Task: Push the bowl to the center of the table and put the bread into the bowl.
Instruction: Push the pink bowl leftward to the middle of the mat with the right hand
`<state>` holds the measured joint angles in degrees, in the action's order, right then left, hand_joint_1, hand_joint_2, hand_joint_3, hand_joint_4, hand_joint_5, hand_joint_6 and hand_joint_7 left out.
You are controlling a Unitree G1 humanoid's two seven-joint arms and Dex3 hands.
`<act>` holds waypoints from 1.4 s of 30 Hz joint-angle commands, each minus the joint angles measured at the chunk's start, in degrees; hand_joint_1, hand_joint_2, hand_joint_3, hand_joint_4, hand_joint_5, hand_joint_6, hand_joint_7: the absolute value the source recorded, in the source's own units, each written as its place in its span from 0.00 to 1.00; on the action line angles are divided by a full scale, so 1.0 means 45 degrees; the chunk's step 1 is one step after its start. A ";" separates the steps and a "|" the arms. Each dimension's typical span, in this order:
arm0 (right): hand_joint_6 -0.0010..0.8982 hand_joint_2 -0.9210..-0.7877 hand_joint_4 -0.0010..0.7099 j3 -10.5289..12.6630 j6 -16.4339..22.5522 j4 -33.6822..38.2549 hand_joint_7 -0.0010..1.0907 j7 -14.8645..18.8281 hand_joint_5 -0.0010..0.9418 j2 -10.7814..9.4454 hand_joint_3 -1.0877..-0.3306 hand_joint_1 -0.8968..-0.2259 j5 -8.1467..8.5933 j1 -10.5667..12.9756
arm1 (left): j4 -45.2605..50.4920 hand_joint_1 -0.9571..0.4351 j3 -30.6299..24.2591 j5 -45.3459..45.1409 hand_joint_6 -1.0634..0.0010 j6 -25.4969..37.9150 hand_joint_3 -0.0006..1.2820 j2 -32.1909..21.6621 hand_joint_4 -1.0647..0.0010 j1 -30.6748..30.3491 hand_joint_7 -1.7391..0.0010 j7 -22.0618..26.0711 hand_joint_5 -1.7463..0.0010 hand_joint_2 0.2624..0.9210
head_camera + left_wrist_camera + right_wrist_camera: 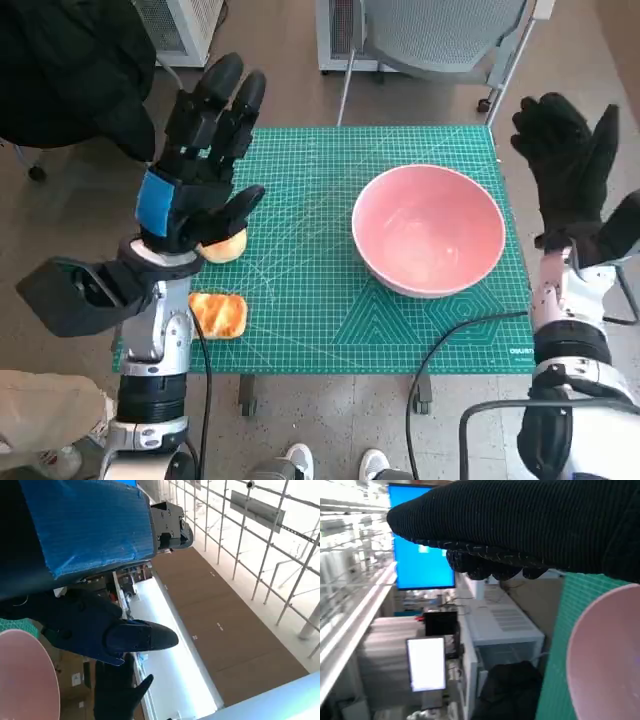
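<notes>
Pink bowl (428, 230) just beside raised right robot hand (568, 175), apart

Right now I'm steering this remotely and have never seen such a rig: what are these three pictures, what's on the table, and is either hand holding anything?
It is a humanoid robot. The big picture looks down from its head; the other two come from cameras behind each wrist. On the green cutting mat sit an empty pink bowl, toward its right side, and two pieces of bread: a toasted slice and a pale roll, partly hidden by the blue-taped black left hand. The black-gloved right hand is raised beside the bowl. Both hands are spread and hold nothing.
</notes>
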<state>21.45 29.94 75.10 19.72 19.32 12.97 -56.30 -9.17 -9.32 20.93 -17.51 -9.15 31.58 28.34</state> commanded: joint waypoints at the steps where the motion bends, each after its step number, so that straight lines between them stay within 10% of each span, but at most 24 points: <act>1: 0.49 0.00 0.54 -0.0006 -0.0505 0.0293 0.07 -0.0396 0.04 -0.0198 0.18 0.27 -0.0321 0.0543 | 0.0399 0.32 0.0004 0.0109 1.00 0.0209 0.23 -0.0094 0.96 -0.0193 0.81 -0.0071 1.00 1.00; 42: 0.58 0.00 0.65 0.0481 -0.2179 0.0454 0.08 -0.1315 0.02 -0.0480 0.17 0.32 -0.0855 0.1251 | 0.1484 0.32 -0.0024 0.0016 1.00 0.0851 0.24 -0.0318 0.96 -0.0753 0.79 -0.0398 1.00 1.00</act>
<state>23.64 21.38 76.31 13.68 17.63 9.74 -52.77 -3.48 -9.39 20.95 -14.09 -10.05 28.86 26.84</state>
